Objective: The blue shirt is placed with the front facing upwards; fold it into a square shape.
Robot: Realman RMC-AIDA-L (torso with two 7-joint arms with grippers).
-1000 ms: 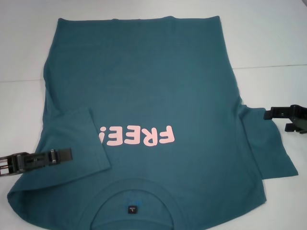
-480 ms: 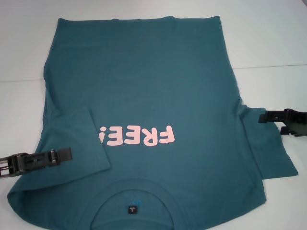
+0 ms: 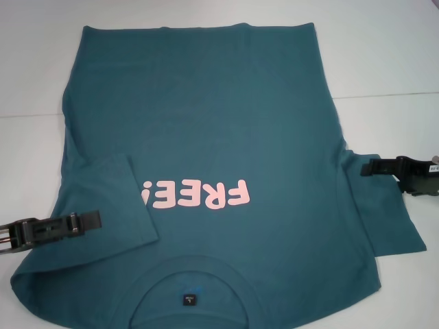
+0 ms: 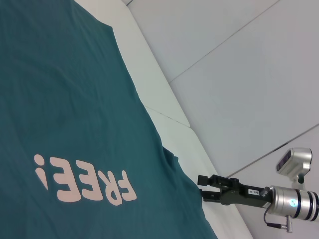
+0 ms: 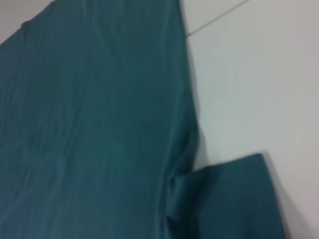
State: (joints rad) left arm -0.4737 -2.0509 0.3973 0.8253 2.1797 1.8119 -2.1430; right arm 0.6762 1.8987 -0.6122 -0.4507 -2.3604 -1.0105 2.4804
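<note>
The blue shirt (image 3: 206, 123) lies flat and face up on the white table, collar and black tag (image 3: 188, 299) nearest me, pink "FREE!" lettering (image 3: 195, 195) across the chest. Its left sleeve (image 3: 116, 199) is folded inward over the body. My left gripper (image 3: 99, 220) hovers high over that folded sleeve's outer part. The right sleeve (image 3: 384, 212) still lies spread out on the table. My right gripper (image 3: 363, 168) hovers over the sleeve near the armpit; in the left wrist view the right gripper (image 4: 200, 187) is open, with nothing between its fingers. The right wrist view shows shirt (image 5: 99, 124) and sleeve (image 5: 234, 199).
The white table (image 3: 384, 62) carries a thin seam line (image 3: 391, 95) running off the shirt's right side. Bare tabletop lies beyond the hem and to both sides. The right arm's silver wrist (image 4: 291, 200) reaches in from the table's right edge.
My right gripper has moved inward from the table's right edge, over the right sleeve toward the shirt's body. The left gripper and the shirt have stayed put.
</note>
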